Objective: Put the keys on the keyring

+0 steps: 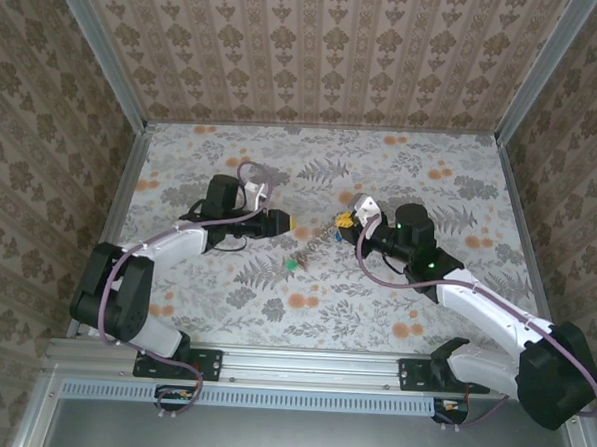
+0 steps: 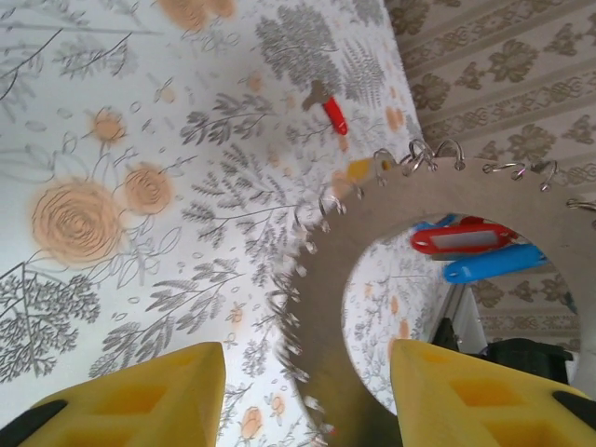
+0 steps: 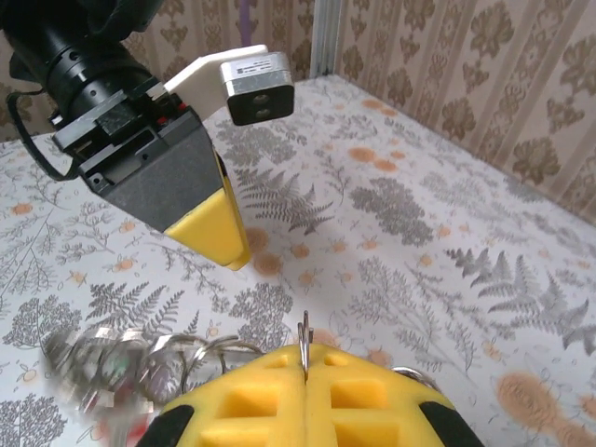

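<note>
Hanging just over the worktop (image 1: 430,190), keyring (image 3: 304,337) was pinched by its thin wire in the closed right hand (image 3: 305,396); left hand (image 2: 307,391) stood open short of it. Judged light, springy, slippery: take bare wire. Red-tagged key (image 2: 333,114) hung on keyring.

Beyond the left fingers (image 2: 140,396), matt yellow and foam-like, the keyring (image 2: 372,212) is a dull grey-brown band edged with shiny wire loops; beyond it, a red tag (image 2: 461,238) and blue tag (image 2: 494,264) of glossy plastic. The right fingers (image 3: 261,410), same matt yellow, pinch its thin bright metal wire.
</note>
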Controlling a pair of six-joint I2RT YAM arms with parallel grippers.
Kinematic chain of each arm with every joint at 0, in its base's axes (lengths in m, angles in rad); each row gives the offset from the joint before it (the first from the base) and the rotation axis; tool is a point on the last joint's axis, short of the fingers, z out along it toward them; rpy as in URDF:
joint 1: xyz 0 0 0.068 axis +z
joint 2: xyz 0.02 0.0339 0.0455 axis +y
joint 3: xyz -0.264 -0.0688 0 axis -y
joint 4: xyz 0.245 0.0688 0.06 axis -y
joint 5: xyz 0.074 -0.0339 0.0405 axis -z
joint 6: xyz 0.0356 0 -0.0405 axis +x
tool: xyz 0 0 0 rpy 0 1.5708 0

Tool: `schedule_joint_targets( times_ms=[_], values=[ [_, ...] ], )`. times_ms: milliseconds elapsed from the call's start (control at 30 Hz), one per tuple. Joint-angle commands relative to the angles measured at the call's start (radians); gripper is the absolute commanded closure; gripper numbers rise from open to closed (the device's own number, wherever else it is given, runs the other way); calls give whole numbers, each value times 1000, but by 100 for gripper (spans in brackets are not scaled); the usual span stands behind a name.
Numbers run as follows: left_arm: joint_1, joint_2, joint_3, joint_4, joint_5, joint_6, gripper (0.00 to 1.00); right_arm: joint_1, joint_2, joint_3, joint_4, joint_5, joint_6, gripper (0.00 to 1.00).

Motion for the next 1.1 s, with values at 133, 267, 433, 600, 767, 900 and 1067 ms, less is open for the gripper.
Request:
schedule_joint_targets(
  times_ms=[133, 267, 433, 600, 767, 900, 1067],
  values=[
    [-9, -11, -60, 140, -62, -29, 49, -30, 44, 56, -36, -140, -41, 100],
    [-11, -68, -71, 155, -70, 39, 50, -48, 59, 61, -87, -253, -163, 100],
    [-34, -165, -114, 269, -19, 213, 52, -73, 87, 85, -126, -387, -244, 100],
    [-116, -253, -208, 439, 63, 481, 57, -93, 148, 83, -5, -493, -160, 100],
    [-129, -260, -214, 433, 59, 545, 62, -93, 213, 83, 87, -541, -67, 100],
    [-132, -231, -201, 445, 85, 555, 64, -92, 245, 73, 140, -574, -33, 100],
    [-130, -194, -201, 453, 112, 627, 67, -93, 252, 69, 127, -589, -67, 100]
  ],
)
